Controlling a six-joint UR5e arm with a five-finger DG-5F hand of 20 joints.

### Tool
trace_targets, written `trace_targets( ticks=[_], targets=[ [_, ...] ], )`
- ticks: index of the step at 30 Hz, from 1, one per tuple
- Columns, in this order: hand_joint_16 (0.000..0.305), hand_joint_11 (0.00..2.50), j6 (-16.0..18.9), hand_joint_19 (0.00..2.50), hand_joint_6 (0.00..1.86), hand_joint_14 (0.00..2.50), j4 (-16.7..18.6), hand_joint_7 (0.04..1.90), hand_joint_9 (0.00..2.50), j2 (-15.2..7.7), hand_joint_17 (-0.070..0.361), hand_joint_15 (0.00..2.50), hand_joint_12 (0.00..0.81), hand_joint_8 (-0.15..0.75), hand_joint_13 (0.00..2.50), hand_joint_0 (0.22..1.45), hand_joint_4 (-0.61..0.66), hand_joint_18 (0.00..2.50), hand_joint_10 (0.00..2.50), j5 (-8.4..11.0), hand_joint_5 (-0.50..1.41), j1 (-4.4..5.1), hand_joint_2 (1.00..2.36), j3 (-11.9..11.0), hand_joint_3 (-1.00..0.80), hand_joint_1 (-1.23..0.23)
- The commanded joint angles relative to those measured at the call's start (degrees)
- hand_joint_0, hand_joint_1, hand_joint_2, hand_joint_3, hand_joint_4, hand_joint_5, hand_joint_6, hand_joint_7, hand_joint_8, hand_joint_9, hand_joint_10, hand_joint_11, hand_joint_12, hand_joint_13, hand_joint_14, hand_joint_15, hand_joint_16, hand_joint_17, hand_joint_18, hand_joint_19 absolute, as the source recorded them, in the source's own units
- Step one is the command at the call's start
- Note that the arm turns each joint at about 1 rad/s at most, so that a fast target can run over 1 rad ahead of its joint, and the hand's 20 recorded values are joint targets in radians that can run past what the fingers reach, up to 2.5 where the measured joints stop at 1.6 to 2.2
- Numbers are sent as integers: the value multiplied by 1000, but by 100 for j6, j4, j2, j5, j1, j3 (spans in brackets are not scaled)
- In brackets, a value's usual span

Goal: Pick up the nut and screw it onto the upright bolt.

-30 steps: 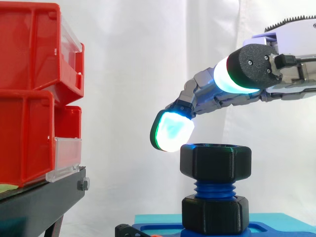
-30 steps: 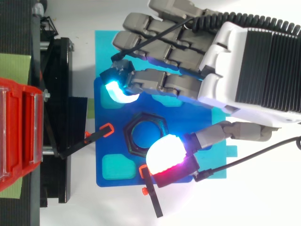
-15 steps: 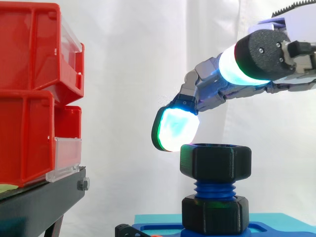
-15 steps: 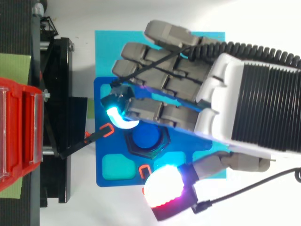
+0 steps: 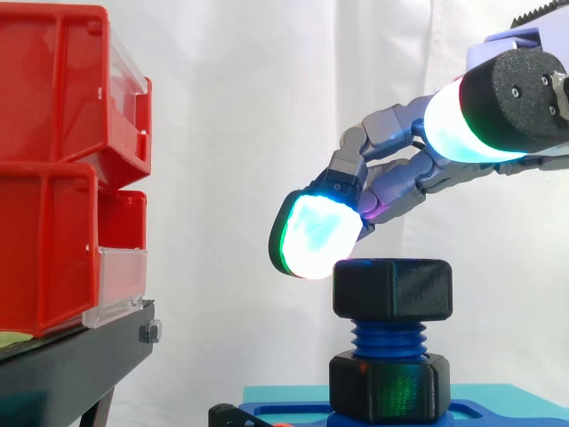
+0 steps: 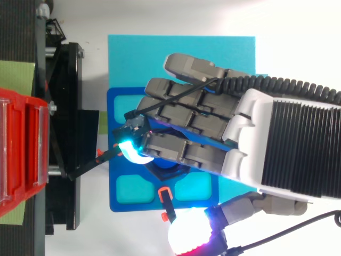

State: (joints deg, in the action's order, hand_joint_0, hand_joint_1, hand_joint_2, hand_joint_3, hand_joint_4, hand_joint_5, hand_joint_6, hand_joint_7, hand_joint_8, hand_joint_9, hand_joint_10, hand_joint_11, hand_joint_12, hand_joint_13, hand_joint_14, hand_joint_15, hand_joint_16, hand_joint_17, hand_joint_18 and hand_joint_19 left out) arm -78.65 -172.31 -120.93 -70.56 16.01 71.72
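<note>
A white curtain (image 5: 249, 107) hangs behind the work. Stacked red bins (image 5: 53, 169) sit on a black stand (image 5: 71, 365) at the left of the side view.

The robot's hand (image 6: 266, 138) reaches in over a pale blue mat (image 6: 181, 53) and the darker blue plate (image 6: 118, 101) that lies on it. Its fingers are stretched out and only loosely bent, and they hold nothing. From above, the hand covers most of the plate's middle.

In the side view, one glowing white-and-green fingertip (image 5: 316, 236) hangs just beside the upper left corner of the black hexagonal nut (image 5: 392, 289), a little above it. Whether the pad touches the nut cannot be told. The thumb's pad (image 5: 471, 124) glows white and cyan higher up at the right, well apart from the nut.

The nut sits level on top of the upright blue bolt (image 5: 387, 336), with a few turns of bare thread showing beneath it. Below the thread, a second black hexagonal collar (image 5: 387, 387) rests at the foot of the bolt on the plate.

A small black clip with an orange tip (image 6: 164, 193) lies at the plate's near edge in the top view, close to the thumb's pad.
</note>
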Motion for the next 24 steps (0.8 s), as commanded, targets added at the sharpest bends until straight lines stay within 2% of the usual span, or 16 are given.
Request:
trace_targets(
  ticks=[1, 10, 16, 21, 24],
  targets=[
    [34, 0, -1, 0, 503, 0, -4, 1136, 500, -1, 77, 0, 326, 255, 425, 480, 322, 50, 0, -10, -84, -10, 1000, 0, -500, -175],
    [32, 0, -106, 0, 502, 0, -4, 1231, 580, -1, 72, 0, 312, 265, 503, 489, 306, 127, 0, -45, -68, -98, 1000, 0, -500, -199],
    [25, 0, -159, 0, 502, 0, -74, 1373, 915, -1, 57, 0, 256, 282, 734, 526, 256, 404, 0, -71, -22, -169, 1000, 0, -500, -306],
    [22, 0, -168, 0, 500, 0, -189, 1481, 1071, -1, 49, 0, 235, 291, 843, 536, 200, 533, 0, -107, 6, -257, 1000, 0, -500, -331],
    [20, 0, -177, 18, 526, 0, -241, 1482, 1141, -1, 45, 0, 223, 289, 895, 540, 173, 593, 0, -133, 10, -292, 1000, 0, -500, -338]
  ],
)
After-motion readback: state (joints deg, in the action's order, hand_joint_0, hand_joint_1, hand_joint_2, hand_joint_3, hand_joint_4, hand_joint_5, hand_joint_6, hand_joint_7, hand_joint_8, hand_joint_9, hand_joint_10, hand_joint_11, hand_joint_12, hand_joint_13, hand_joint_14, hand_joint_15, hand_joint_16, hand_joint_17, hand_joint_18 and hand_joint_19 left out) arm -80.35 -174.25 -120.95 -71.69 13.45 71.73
